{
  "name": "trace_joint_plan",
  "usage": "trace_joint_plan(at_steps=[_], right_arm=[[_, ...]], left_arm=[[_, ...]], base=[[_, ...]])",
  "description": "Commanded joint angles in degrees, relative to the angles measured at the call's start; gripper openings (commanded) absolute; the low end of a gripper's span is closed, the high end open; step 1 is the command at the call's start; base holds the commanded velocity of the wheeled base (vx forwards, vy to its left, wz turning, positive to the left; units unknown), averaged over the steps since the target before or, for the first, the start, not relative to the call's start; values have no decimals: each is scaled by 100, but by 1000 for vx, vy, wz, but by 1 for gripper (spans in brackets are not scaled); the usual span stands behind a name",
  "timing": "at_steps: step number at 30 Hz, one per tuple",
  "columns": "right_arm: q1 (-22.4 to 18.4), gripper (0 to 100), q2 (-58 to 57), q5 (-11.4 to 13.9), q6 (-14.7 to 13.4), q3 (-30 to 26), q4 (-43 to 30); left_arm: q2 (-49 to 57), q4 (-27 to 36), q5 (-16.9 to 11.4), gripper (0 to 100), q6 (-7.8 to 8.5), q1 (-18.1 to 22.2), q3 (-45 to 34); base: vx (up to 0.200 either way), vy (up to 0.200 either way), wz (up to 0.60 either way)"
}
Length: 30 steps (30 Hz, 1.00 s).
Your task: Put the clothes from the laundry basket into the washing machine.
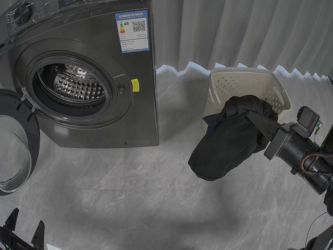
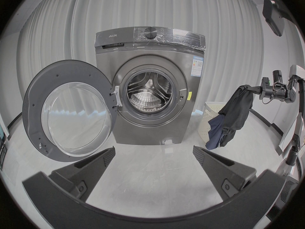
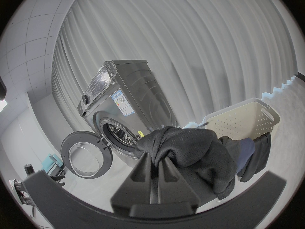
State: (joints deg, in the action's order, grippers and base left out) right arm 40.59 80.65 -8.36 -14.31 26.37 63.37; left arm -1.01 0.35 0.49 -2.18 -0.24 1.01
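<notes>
My right hand [image 1: 249, 114] pinches the clothes [image 1: 222, 150] at mid right by their bunched top; they hang soft and floppy. My left hand [image 2: 153, 148] gapes wide.

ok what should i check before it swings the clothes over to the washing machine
1. Grip: right gripper is shut on the dark clothes, and the bundle hangs below it: ok.
2. Washing machine door open, off to the side of the opening: ok.
3. Drum mouth unobstructed, nothing seen inside: ok.
4. Bundle's hanging ends free of the laundry basket rim: cannot tell.
5. Left gripper open, low, well apart from the bundle: ok.
</notes>
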Motion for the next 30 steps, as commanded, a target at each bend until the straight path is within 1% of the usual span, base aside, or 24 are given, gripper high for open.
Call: trace_joint_plan(at_steps=[1,28,30], right_arm=[[1,0,12,1,-1,0,0],[10,0,12,-7,7,0,0],[10,0,12,-7,7,0,0]], left_arm=[[75,0,4,100,-2,-2,-92],[75,0,4,100,-2,-2,-92],[75,0,4,100,-2,-2,-92]], base=[[0,200,0],[0,200,0],[0,0,0]])
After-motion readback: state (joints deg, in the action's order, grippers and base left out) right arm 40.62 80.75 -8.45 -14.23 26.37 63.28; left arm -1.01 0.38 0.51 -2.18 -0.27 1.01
